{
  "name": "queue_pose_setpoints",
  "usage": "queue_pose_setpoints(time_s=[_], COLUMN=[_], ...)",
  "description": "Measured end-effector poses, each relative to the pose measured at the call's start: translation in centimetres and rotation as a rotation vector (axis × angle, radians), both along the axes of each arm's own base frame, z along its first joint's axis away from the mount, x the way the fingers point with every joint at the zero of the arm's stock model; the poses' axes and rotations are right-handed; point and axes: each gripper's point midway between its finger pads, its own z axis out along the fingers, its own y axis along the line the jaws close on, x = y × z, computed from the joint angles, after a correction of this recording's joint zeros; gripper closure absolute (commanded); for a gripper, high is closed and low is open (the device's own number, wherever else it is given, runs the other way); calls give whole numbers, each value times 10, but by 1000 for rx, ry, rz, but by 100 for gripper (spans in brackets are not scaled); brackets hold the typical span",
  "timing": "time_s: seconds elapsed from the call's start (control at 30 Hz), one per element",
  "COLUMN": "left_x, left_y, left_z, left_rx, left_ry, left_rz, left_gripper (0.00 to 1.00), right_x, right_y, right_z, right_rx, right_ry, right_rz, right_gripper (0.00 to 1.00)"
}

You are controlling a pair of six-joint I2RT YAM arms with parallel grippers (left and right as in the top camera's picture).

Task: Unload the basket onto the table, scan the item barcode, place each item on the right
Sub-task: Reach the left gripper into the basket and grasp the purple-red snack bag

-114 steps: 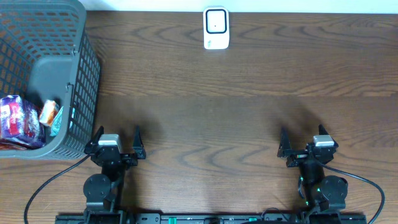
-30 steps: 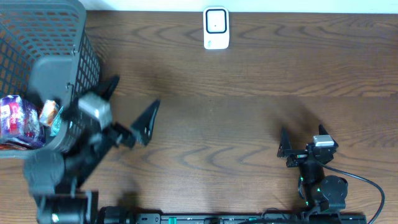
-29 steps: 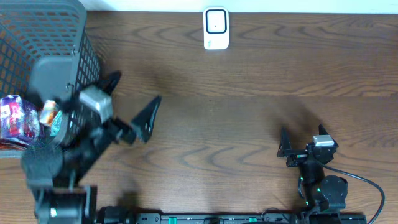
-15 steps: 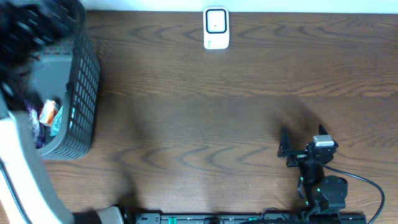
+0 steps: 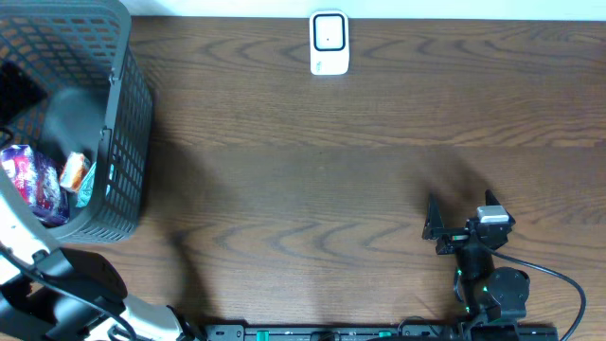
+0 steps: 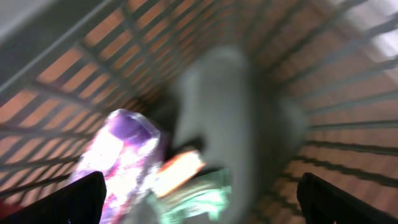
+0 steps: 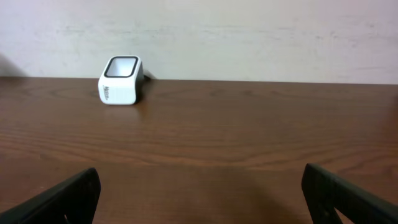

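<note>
The items lie in the grey mesh basket [image 5: 128, 114] at the table's left: a purple packet [image 5: 33, 185], an orange one [image 5: 74, 172] and a green one [image 5: 87, 185]. The blurred left wrist view looks down into the basket [image 6: 348, 124] at the purple packet [image 6: 118, 155], the orange packet [image 6: 180, 171] and the green packet [image 6: 193, 199]. My left gripper [image 6: 202, 202] hangs open above them, holding nothing. The white barcode scanner [image 5: 329, 43] stands at the far edge, also in the right wrist view [image 7: 121, 81]. My right gripper [image 5: 464, 223] rests open near the front right.
The left arm [image 5: 57, 284] reaches up from the front left corner and partly leaves the overhead view. A pale wall [image 7: 249, 31] rises behind the scanner. Brown wooden table [image 5: 331, 189] stretches between basket, scanner and right arm.
The left arm has lifted from its rest at the front, swung left, and now holds its open gripper over the inside of the basket. The right arm has not moved.
</note>
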Motion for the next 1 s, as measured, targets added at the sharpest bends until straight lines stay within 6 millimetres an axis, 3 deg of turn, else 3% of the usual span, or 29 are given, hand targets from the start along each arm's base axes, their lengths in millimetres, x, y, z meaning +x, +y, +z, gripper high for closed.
queue_pose_setpoints(time_s=[0.27, 0.57, 0.6, 0.7, 0.83, 0.87, 1.0], left_x=[-40, -61, -62, -64, -63, -63, -63], left_y=[28, 28, 27, 29, 34, 35, 35], left_z=[-67, -136, -140, -147, -145, -145, -145], left_rx=[132, 179, 182, 200, 231, 234, 238], left_ry=[292, 465, 472, 484, 488, 488, 494], left_rz=[92, -10, -19, -31, -34, -31, -40], left_gripper=[2, 2, 7, 43, 75, 89, 92], right_x=[0, 0, 0, 0, 0, 0, 0], right_y=[0, 0, 0, 0, 0, 0, 0], right_z=[0, 0, 0, 0, 0, 0, 0], right_rx=[0, 0, 0, 0, 0, 0, 0], right_ry=[0, 0, 0, 0, 0, 0, 0], right_rz=[0, 0, 0, 0, 0, 0, 0], right_gripper=[1, 1, 1, 1, 1, 1, 1])
